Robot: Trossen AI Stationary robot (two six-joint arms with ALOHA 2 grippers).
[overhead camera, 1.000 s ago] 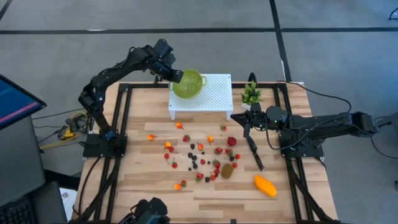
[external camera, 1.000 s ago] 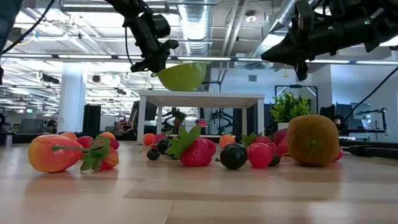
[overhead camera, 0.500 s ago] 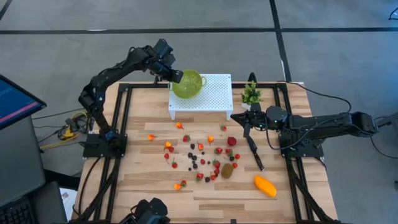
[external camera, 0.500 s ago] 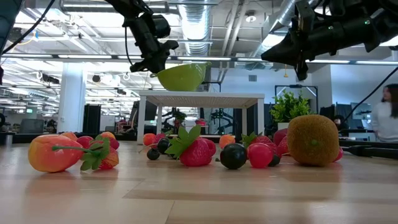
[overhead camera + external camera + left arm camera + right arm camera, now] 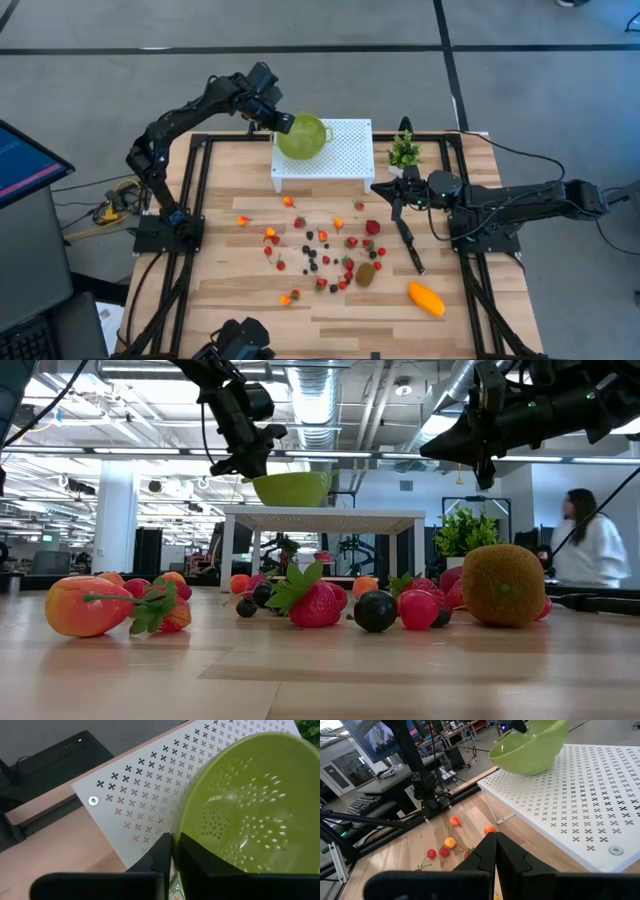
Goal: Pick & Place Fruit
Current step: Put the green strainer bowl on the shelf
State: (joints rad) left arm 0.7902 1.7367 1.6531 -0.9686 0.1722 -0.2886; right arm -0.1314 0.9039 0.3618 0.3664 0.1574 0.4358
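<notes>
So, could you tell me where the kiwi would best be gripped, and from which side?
Grip the kiwi across its narrower middle, coming straight down from above: it lies on its side, a plain oval, with berries crowding one side, so set the fingers clear of them.

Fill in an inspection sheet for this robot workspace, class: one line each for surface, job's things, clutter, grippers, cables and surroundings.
Surface: wooden table, with a white perforated stand at its back edge.
Job's things: small berries, a kiwi and a mango scattered on the table; none in the green colander on the stand.
Clutter: black knife and potted plant.
Grippers: left gripper with fingers shut on the colander rim; right gripper shut, empty, above the table near the knife.
Cables: black leads run off the right side; a yellow-and-black bundle lies on the left.
Surroundings: a person in the room behind; a monitor at left.
</notes>
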